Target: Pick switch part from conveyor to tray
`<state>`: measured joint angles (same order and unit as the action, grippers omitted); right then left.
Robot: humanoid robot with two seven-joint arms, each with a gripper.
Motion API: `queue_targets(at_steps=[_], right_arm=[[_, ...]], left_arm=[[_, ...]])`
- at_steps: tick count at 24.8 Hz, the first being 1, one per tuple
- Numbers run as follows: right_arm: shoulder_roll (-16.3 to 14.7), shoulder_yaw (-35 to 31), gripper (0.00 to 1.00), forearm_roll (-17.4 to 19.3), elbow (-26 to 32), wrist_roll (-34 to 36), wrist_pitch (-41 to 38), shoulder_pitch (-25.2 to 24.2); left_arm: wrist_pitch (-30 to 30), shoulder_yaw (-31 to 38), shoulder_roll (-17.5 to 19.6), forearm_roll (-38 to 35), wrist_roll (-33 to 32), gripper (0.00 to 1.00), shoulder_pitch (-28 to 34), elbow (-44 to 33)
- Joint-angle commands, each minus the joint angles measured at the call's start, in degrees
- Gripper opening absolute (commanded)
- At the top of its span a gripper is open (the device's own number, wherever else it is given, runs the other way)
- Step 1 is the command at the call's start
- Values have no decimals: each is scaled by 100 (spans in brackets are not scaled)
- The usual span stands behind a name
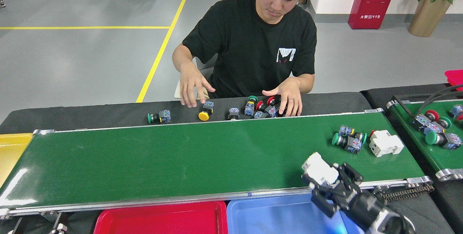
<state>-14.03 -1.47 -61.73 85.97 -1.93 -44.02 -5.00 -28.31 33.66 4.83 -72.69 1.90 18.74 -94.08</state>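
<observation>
A white switch part (319, 170) is held just above the front rail of the conveyor (181, 158), at its right end, with my right gripper (328, 178) shut on it. The black gripper body reaches over the far right corner of the blue tray (282, 216). A second white switch part (386, 143) lies on the belt further back right, beside a small clump of green push-buttons (349, 140). My left gripper's fingertips show at the bottom left edge.
A red tray (162, 221) sits left of the blue one, and a yellow tray (11, 150) lies at the belt's left end. A person's hands (289, 96) hover over loose push-buttons (267, 107) behind the belt. A shorter belt (412, 125) at right carries more buttons.
</observation>
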Motion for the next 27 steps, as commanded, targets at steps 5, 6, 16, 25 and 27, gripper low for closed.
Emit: queue_targets(at_steps=[5,6,16,25,27], right_arm=[[313,-319,100,30,183,-18,-98,113],[384,-354,100,21,192,-36,-98,113],[630,577,94,-603,420,904,4137,52],[445,982,94,-594,456,870,4586,-115],[445,982,94,-594,456,676,4612,-27]], left_arm=[[449,114,97,-307,91,100,-10,-110],[440,123,97,-343,92,100,-10,-128],[-184,158,80,-325,92,100,174,-145],[-184,229,80,-325,92,100,218,-137],[-184,229,88,-325,92,100,209,-128]])
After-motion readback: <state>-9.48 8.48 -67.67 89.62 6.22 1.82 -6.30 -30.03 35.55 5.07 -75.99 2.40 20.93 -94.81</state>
